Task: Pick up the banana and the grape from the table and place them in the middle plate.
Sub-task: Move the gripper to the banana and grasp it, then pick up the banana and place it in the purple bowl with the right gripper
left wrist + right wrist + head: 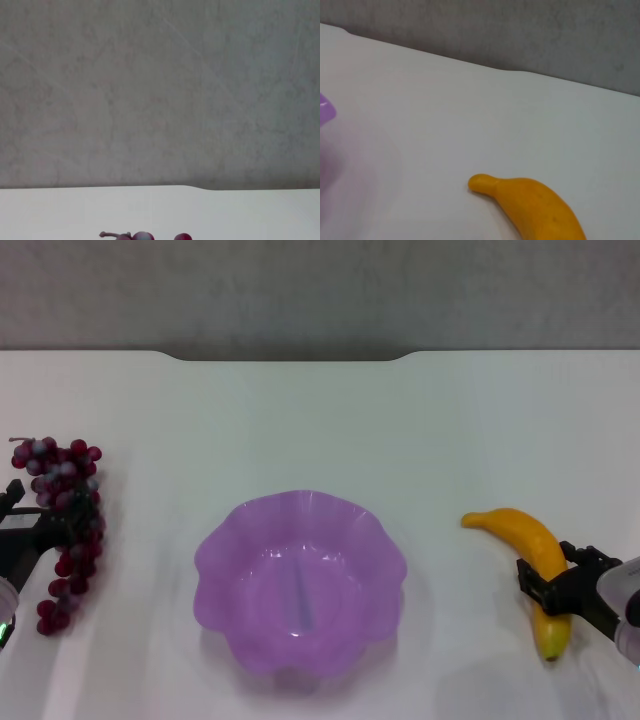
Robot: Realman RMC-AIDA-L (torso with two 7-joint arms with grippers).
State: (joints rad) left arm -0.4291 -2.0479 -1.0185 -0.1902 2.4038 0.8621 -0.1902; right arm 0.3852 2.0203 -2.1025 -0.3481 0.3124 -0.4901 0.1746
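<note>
The banana [528,545] lies on the white table [320,420] at the right; its far part also shows in the right wrist view [535,207]. My right gripper [558,575] is low over the banana's near half, open, with one jaw on each side. The grape bunch [68,505] lies at the left; only its stem end shows in the left wrist view [142,236]. My left gripper [30,518] is at the bunch's left side, open, with its dark fingers [48,533] reaching into the grapes. The purple scalloped middle plate [215,560] sits in the centre and holds nothing.
The table's notched far edge [290,358] runs along the back, with a grey wall behind it. The plate's rim shows at the edge of the right wrist view [326,112]. White tabletop separates the plate from each fruit.
</note>
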